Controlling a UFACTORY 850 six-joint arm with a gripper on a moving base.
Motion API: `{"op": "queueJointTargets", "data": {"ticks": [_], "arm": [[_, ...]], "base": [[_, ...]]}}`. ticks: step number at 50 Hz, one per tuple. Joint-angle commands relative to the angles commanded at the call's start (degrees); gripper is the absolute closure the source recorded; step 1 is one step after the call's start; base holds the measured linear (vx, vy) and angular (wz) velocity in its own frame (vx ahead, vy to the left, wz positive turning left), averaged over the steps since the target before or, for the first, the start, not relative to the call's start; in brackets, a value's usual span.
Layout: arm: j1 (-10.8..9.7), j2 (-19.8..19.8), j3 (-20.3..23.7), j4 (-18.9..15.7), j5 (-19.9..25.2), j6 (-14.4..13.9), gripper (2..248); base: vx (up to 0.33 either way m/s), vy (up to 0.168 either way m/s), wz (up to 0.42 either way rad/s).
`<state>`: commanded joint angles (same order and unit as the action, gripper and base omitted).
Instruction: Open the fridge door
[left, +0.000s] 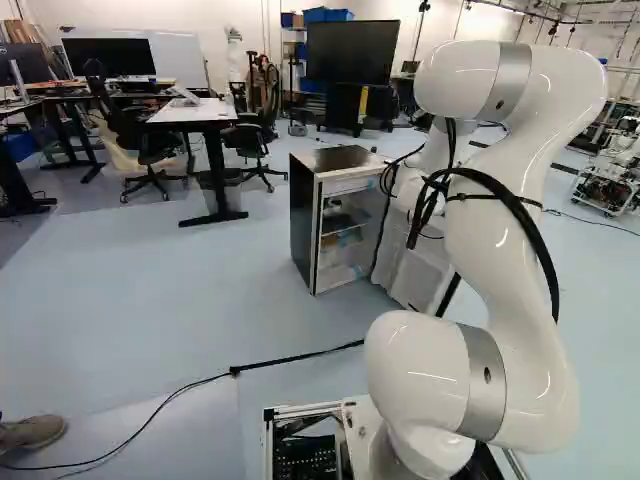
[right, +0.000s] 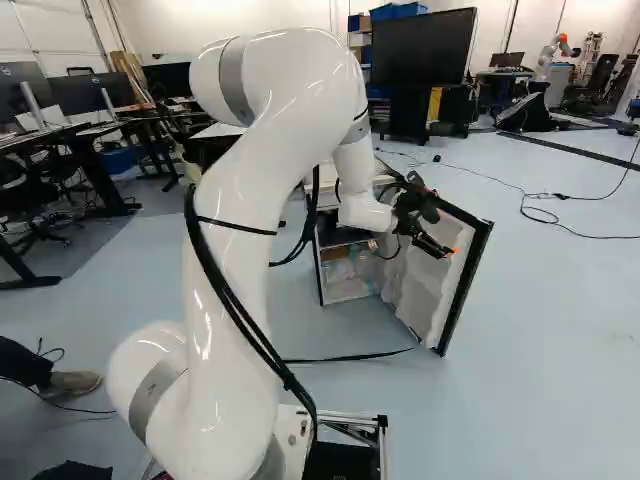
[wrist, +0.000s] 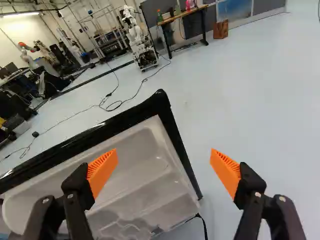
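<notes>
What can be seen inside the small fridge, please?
Inside the fridge, some dark items show in the upper part, and translucent bins below. In the right base view, my arm covers part of the upper inside. What the bins hold, I cannot tell.

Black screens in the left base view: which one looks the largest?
The screen straight beyond the fridge; it looks clearly taller than the others.

This is a robotics lab: the right base view shows another robot (right: 546, 60) toward two o'clock, the left a big screen (left: 352, 52) at twelve, an office chair (left: 152, 147) at ten.
</notes>
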<state>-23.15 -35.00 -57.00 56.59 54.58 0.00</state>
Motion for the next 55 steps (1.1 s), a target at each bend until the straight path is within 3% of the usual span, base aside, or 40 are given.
{"op": "queueJointTargets", "data": {"ticks": [55], "arm": [[7.59,12.14,16.88,-16.21,0.00,0.00,3]], "base": [[0.000,0.000,0.000]]}}
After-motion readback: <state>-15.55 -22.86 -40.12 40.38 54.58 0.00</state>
